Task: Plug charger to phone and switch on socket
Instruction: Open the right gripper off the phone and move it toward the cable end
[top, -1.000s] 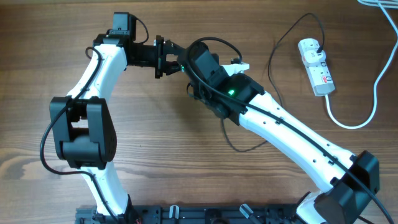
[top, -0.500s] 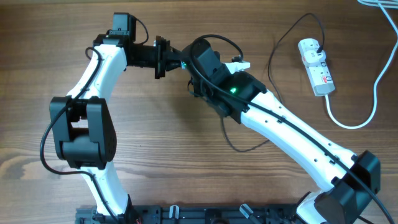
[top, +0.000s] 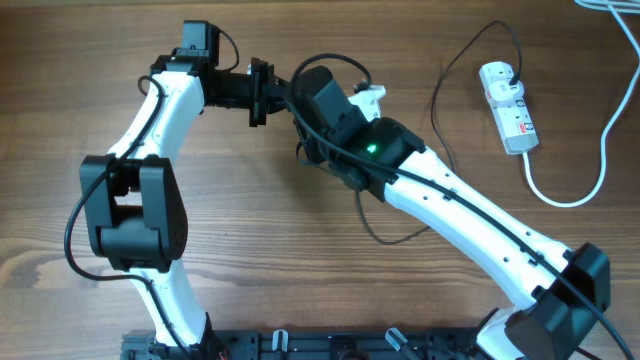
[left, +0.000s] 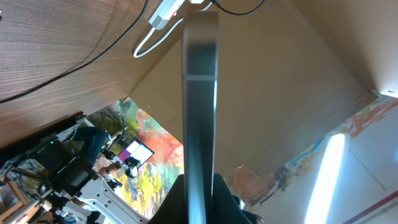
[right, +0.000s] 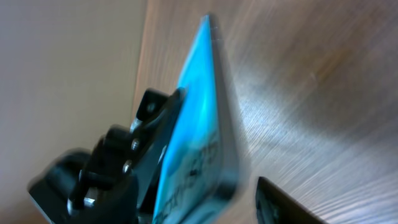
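The phone (right: 199, 124) is lifted off the table, its cyan screen facing my right wrist camera. My left gripper (left: 200, 186) is shut on it, and it appears edge-on (left: 200, 93) between the jaws. My right gripper (top: 300, 108) is open beside the phone's lower end, one finger (right: 286, 202) a gap away from it. From overhead the phone is hidden between the two wrists. The socket (top: 508, 108) lies at the far right. The charger cable (top: 440, 95) runs from it and loops under my right arm. Its plug tip is out of sight.
A thick white cord (top: 590, 170) curls from the socket toward the table's right edge. My right arm crosses the table's middle diagonally, over a loop of black cable (top: 385, 238). The mounting rail (top: 300, 345) runs along the near edge.
My right wrist has shifted slightly to the left, closer to the left gripper. The left arm has stayed in place.
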